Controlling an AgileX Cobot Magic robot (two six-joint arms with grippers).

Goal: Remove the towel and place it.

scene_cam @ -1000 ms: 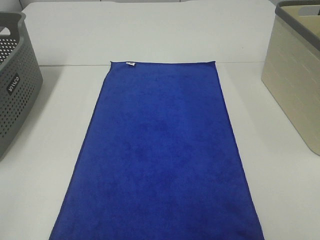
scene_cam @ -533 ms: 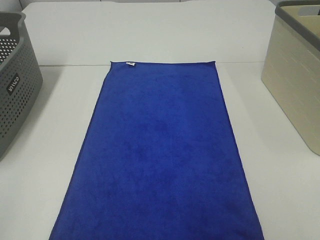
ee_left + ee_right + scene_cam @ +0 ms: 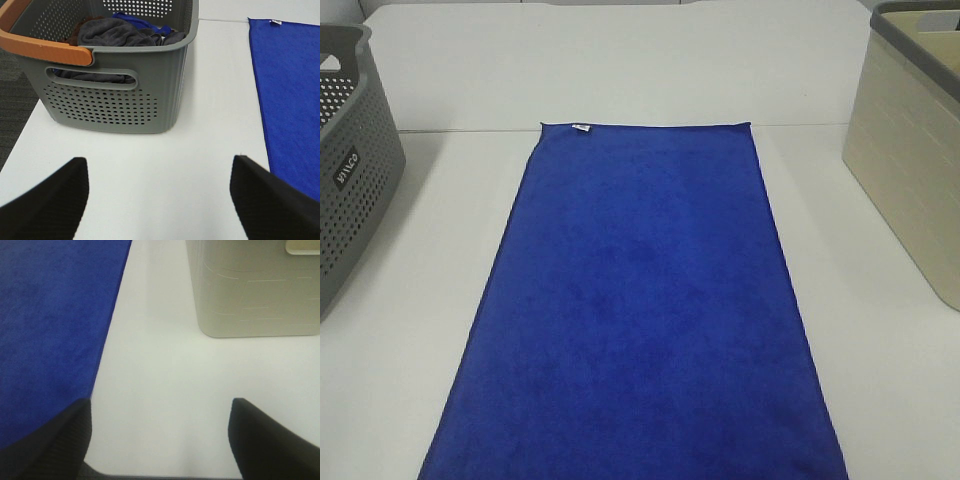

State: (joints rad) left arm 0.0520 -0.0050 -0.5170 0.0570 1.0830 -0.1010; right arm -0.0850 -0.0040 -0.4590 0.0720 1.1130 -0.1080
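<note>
Towel [image 3: 640, 320]: royal blue, plush, spread flat and unfolded on white table [image 3: 410, 350], midway between the two baskets, touching neither. Small white tag [image 3: 581, 127] at far left corner. Near edge cut off by the frame. Same position, outline and lie as one second and half a second ago; no fold or shift detected.

Grey basket [image 3: 345, 170]: perforated, at left of table, well apart from towel. Orange handle [image 3: 47, 47] across its rim in left wrist view; grey and blue cloths [image 3: 120, 32] piled inside. Unmoved against the earlier pictures.

Beige basket [image 3: 910, 150]: solid-walled, at right of table, apart from towel. Unmoved.

Left gripper [image 3: 160, 200]: spread wide, empty, over bare table between grey basket and towel's left edge. Out of sight in high view.

Right gripper [image 3: 160, 440]: spread wide, empty, one finger [image 3: 50, 445] over towel's right edge, the other over bare table near beige basket. Out of sight in high view.
</note>
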